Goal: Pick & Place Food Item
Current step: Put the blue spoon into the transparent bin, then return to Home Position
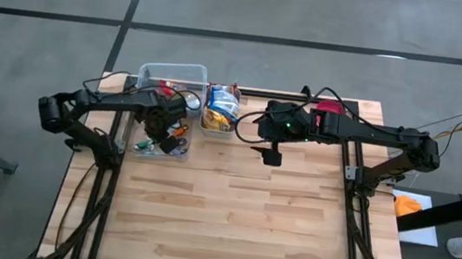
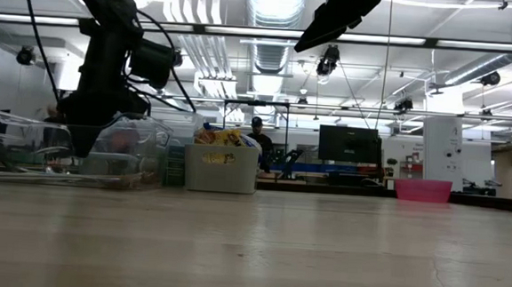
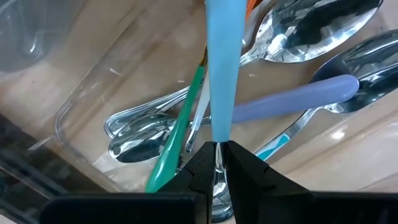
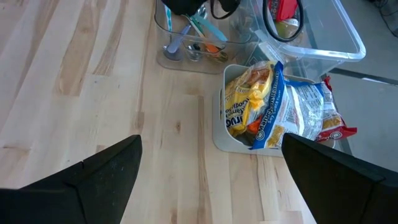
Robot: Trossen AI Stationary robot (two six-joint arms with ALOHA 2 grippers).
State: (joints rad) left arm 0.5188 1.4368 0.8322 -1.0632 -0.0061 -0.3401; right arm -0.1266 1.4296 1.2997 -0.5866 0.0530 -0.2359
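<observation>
Pinching a light-blue utensil handle (image 3: 221,68), left tool (image 3: 216,163) inside the clear bin (image 1: 172,74); right tool (image 4: 208,177) spread.

A clear plastic bin (image 1: 173,74) is placed at the far edge of the light wooden table (image 1: 230,217), left of centre. Immediately to its right, touching or nearly so, a small grey tub (image 1: 217,128) is set, in which crinkly snack bags (image 4: 273,106) are packed. Mixed metal and plastic-handled cutlery (image 3: 186,118) is held in a second clear bin in front of the first, into which the left gripper (image 3: 216,163) is lowered. The right gripper (image 1: 272,154) is held above the table, right of the tub.
</observation>
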